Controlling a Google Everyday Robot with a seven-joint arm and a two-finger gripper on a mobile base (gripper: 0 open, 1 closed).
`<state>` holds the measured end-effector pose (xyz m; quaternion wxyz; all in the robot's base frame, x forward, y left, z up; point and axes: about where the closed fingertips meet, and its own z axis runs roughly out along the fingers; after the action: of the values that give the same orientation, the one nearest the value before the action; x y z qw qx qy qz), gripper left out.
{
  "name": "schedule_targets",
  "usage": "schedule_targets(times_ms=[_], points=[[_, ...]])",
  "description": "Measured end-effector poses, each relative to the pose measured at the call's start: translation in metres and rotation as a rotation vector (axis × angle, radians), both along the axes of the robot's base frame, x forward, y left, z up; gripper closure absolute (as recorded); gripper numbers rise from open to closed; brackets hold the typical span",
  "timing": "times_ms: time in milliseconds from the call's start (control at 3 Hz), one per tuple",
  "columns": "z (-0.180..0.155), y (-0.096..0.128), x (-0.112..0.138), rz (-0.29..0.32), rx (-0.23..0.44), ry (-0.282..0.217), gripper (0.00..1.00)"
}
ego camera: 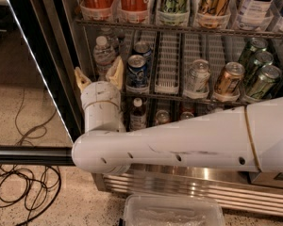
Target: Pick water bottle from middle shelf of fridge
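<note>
1. At the far left lay speckled floor (23, 112) with black cables (19, 192) looped on it. The black door frame (42, 65) slanted down beside it. The fridge (193, 175) opened to its right, with little room between that frame and the shelf's left end.
2. The middle shelf (179, 97) carried, from the left: the water bottle (104, 55) upright at its left end, two blue cans (137, 69) in one lane, a bare white lane tray (170, 62), a silver can (198, 75), a gold can (228, 77) and green cans (262, 72).
3. Lower down, a white-capped bottle of dark liquid (137, 114) stood behind my arm (188, 140), and a clear plastic bin (174, 213) sat on the floor at the fridge's foot.
4. My gripper (99, 76) was spread wide just in front of the water bottle's lower half, holding nothing. The finger (116, 72) nearer the cans overlapped the bottle's side, though I could not tell whether it touched.
</note>
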<state>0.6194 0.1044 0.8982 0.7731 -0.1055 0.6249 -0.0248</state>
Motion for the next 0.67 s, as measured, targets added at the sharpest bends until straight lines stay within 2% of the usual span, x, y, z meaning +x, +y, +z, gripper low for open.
schedule_targets(times_ms=[333, 667], points=[[-0.004, -0.003, 0.012, 0.003, -0.003, -0.003, 0.25], [-0.013, -0.003, 0.027, 0.015, -0.001, 0.017, 0.26]])
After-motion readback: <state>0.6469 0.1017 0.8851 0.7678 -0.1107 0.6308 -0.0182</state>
